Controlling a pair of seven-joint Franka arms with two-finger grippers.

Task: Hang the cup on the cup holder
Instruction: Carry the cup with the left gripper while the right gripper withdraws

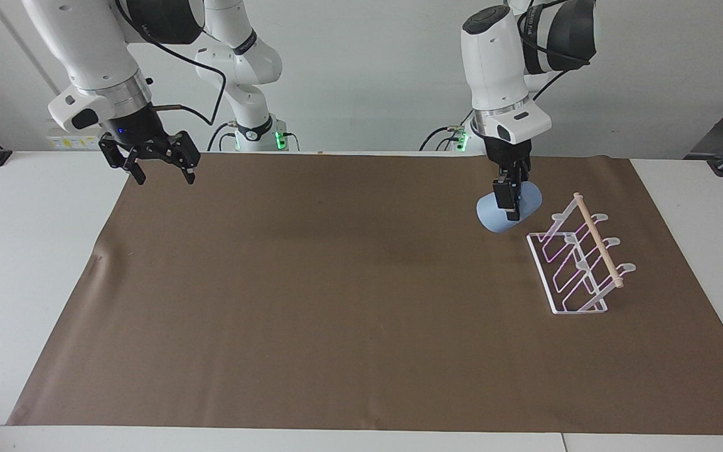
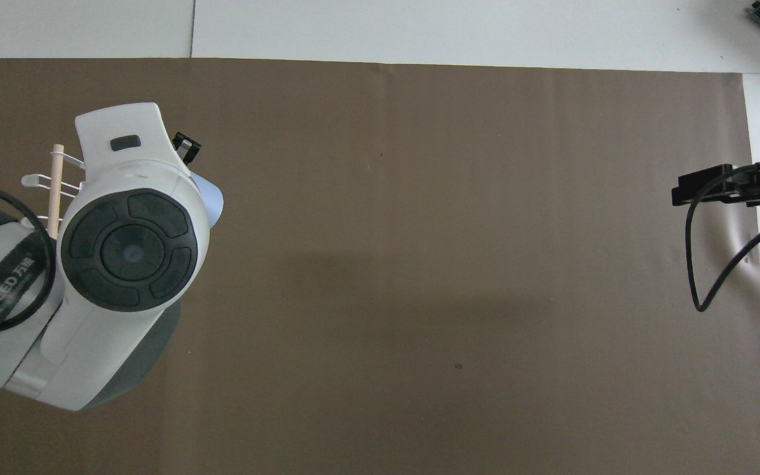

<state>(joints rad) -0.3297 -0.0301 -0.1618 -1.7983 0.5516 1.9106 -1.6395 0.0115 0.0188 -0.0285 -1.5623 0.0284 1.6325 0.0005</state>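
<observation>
So the biggest thing here is the white table [image 1: 35, 251], with a big sheet of matte brown paper [image 1: 336, 301] laid flat over most of it; a little white shows around the paper's edges in both views.

Next down, the two white-and-grey arms; the left arm [image 1: 499, 63] comes down toward its own end of the table, and in the overhead view its wrist housing covers most of what's underneath it; the right arm [image 1: 91, 56] just waits up in the air over the corner of the paper at its own end, with a black cable looping off it.

Then the cup holder, a small white wire rack with slanted looped prongs and a light wooden dowel across the top [image 1: 578, 263]; it stands upright on the paper at the left arm's end, none of its prongs carrying anything.

The small light-blue matte handleless cup [image 1: 498, 216] is up off the paper, tipped over on its side, just beside the rack's end that's nearer the robots, not touching it as far as I can see; overhead only a sliver of blue [image 2: 212, 194] peeks out.

The left gripper [image 1: 511, 204] has its fingers clamped tight on the cup; the right gripper [image 1: 159, 172] has its jaws spread wide with nothing in them.
</observation>
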